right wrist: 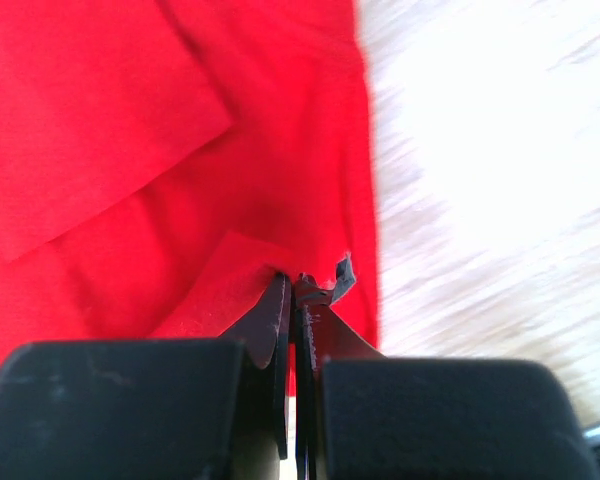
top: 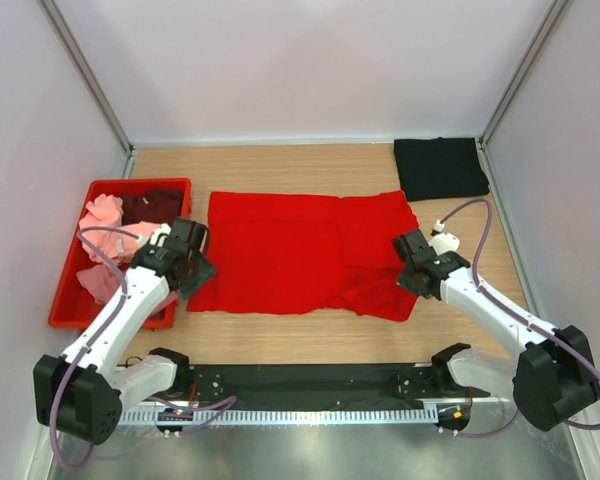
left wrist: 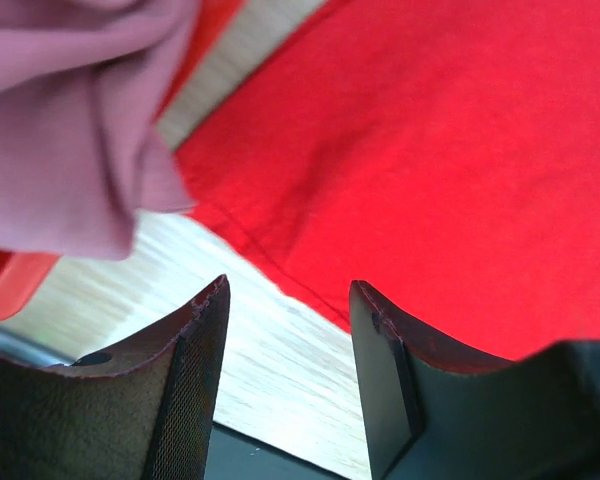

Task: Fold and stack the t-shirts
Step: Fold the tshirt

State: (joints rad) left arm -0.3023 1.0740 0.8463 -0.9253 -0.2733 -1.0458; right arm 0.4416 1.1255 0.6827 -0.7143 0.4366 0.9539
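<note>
The right gripper (right wrist: 295,288) was closed on the red shirt (top: 280,250) at its 3 o'clock edge, and the left gripper (left wrist: 288,292), at 9 o'clock, was partly open and empty.

A rigid red crate (top: 68,275) sits on the pale wooden surface (top: 300,160), just left of the left gripper (top: 187,262). Bare wood lies to the right of the right gripper (top: 412,262) and beyond both. White walls (top: 300,60) close it in, and a black rail (top: 300,378) runs along the near side of both grippers.
</note>
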